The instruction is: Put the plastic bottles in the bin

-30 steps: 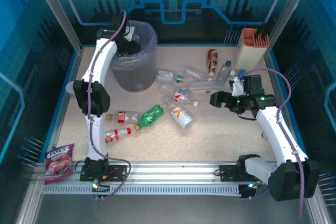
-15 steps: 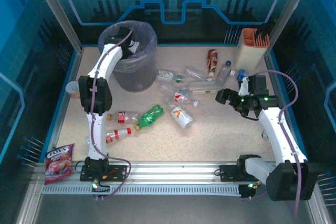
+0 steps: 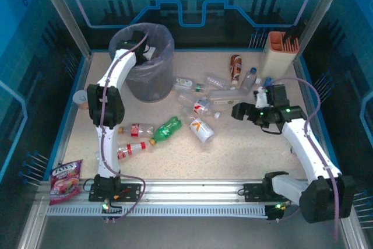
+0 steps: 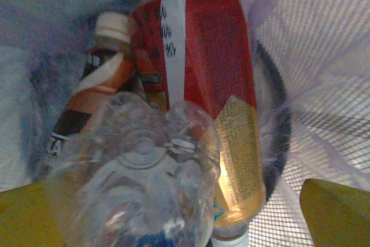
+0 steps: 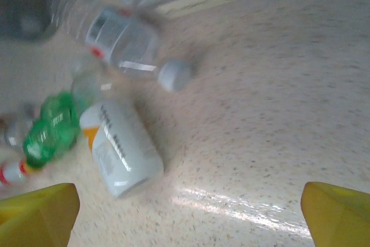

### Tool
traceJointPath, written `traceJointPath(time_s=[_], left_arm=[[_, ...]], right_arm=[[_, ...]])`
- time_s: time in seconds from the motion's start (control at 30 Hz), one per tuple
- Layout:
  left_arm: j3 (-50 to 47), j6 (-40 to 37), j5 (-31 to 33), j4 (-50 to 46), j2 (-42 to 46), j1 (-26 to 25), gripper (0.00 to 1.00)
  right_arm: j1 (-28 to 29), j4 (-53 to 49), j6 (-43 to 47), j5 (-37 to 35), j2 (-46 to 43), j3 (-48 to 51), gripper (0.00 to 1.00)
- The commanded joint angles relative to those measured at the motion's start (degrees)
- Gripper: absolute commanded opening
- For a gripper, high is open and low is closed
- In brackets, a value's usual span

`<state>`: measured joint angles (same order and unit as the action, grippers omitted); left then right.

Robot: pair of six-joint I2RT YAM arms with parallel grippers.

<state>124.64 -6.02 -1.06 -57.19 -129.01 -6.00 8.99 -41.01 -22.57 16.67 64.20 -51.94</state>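
The round grey bin (image 3: 148,80) with a bag liner stands at the back left. My left gripper (image 3: 140,48) hangs in its mouth, open. In the left wrist view a clear bottle (image 4: 139,177) sits loose between the wide-apart yellow fingers (image 4: 338,212), above a red-labelled bottle (image 4: 208,67) and a brown one (image 4: 98,85) inside the bin. On the table lie a green bottle (image 3: 168,128), a white-and-orange bottle (image 3: 201,129) and several clear bottles (image 3: 215,86). My right gripper (image 3: 238,111) hovers open over bare table (image 5: 188,215), right of the white bottle (image 5: 118,151).
A cream-and-orange holder (image 3: 280,51) stands at the back right corner. A paper cup (image 3: 81,98) sits by the left wall and a red snack packet (image 3: 65,179) lies at the front left. Two red-labelled clear bottles (image 3: 133,149) lie near the left arm.
My left gripper lowered into the bin and its jaws opened, freeing the clear bottle. My right gripper swung right, then back left toward the bottles in the middle.
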Motion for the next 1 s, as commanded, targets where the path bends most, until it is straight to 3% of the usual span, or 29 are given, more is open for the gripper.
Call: traceJointPath(time_s=[0.0,0.13,0.33,0.47,0.67,0.8,0.97], left_arm=[[4.7,0.4,1.0,-2.1,7.9,-0.8,0.99],[7.7,1.3,2.4,-3.7,12.0,-0.7,0.99],[10.5,2.1,4.2,-6.5,18.1,-0.8,0.99],[7.3,3.8,6.3,-6.5,24.3,-0.7,0.99],[-14.6,13.1,4.7,3.6,43.3,-2.9,0.99],[-34.3,23.1,-2.7,12.8,57.1,-4.9,0.99],[-53.3,35.9,-9.2,21.5,68.5,-7.1,0.99]], right_arm=[[9.1,-2.5,10.6,-2.6,3.5,-4.1,0.97],[19.3,-1.7,14.9,-8.0,9.4,-6.1,0.97],[27.2,4.1,13.6,-11.0,18.3,-7.3,0.97],[31.3,6.8,12.8,-13.1,24.4,-8.8,0.97],[33.3,7.0,10.3,-19.3,31.9,-11.0,0.91],[33.4,8.9,9.8,-18.6,34.0,-10.4,0.85],[33.3,10.0,10.3,-16.8,36.0,-10.4,0.77]])
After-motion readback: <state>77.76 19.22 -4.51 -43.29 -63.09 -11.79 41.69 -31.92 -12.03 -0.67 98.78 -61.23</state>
